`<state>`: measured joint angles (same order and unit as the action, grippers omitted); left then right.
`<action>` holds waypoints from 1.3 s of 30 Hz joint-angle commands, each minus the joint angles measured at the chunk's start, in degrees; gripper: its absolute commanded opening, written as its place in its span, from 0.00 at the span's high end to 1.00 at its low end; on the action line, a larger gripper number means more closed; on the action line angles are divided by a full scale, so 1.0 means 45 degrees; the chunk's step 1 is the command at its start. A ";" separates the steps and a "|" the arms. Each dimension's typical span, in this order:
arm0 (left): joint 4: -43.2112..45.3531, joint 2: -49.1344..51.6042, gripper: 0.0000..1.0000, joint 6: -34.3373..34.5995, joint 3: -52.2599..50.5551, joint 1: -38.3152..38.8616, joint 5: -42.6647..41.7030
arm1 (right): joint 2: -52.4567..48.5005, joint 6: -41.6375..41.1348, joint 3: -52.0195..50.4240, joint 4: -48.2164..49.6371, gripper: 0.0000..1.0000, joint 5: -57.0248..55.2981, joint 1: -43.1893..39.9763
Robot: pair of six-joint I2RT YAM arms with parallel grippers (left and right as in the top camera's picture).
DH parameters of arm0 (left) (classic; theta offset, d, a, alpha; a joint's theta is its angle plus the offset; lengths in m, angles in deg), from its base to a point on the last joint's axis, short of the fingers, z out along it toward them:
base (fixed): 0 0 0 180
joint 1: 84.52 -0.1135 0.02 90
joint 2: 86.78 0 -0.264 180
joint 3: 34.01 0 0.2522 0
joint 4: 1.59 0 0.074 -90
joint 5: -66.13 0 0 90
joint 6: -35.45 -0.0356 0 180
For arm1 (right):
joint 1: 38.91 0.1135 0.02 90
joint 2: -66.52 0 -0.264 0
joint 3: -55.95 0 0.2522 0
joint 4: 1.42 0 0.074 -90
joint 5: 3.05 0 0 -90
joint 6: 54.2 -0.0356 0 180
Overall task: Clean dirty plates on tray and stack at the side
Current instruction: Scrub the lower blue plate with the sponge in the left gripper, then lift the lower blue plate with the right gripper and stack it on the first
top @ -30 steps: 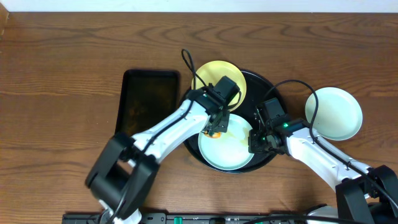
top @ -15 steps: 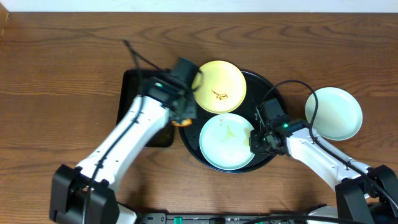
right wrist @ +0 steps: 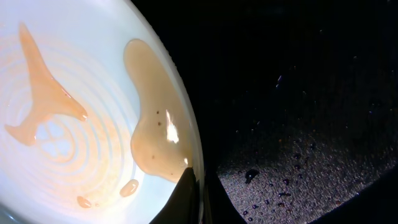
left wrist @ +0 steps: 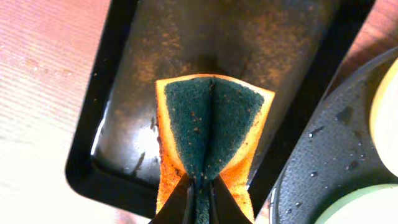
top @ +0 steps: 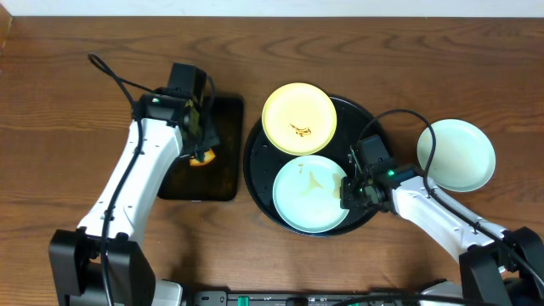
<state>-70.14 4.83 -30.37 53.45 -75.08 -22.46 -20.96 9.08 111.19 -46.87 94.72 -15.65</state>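
Observation:
The round black tray (top: 256, 174) holds a pale yellow plate (top: 299, 117) with a brown smear and a mint-blue plate (top: 309, 194) with thin brown liquid on it (right wrist: 81, 93). A second mint-blue plate (top: 456, 155) lies on the table to the right. My right gripper (top: 350, 192) is shut on the right rim of the mint-blue plate on the tray (right wrist: 198, 202). My left gripper (top: 202, 146) is shut on a folded orange and green sponge (left wrist: 211, 134) over the rectangular dark tray (left wrist: 124, 93).
The rectangular dark tray (top: 223, 183) lies just left of the round tray, its floor stained brown. Cables loop above both arms. Bare wooden table lies around.
My left gripper has carried the sponge off the mint-blue plate, left across the round tray's edge, to above the rectangular tray. My right gripper has stayed on the plate's rim.

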 commanded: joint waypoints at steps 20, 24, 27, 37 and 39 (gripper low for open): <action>-0.0053 -0.0233 0.92 -0.0364 0.0141 -0.0092 -0.0204 | 0.1302 0.1909 0.3837 -0.4794 0.99 -0.7601 0.0359; -0.0039 -0.0233 0.92 -0.0364 0.0141 -0.0092 -0.0204 | 0.1302 0.2011 0.4600 -0.5076 0.99 -0.9515 0.0991; -0.0010 -0.0233 0.92 -0.0364 0.0141 -0.0092 -0.0204 | 0.1302 0.2594 0.5105 -0.5100 0.99 -1.0409 0.1545; 0.0000 -0.0233 0.92 -0.0364 0.0141 -0.0092 -0.0209 | 0.1302 0.4289 0.5401 -0.5100 0.99 -1.4124 0.3677; -0.0005 -0.0233 0.92 -0.0364 0.0141 -0.0092 -0.0204 | 0.1302 0.4289 0.5401 -0.5076 0.99 -1.4455 0.4022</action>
<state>-70.22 4.83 -31.04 53.45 -75.30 -23.53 -15.69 26.74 134.18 -69.77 37.87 0.33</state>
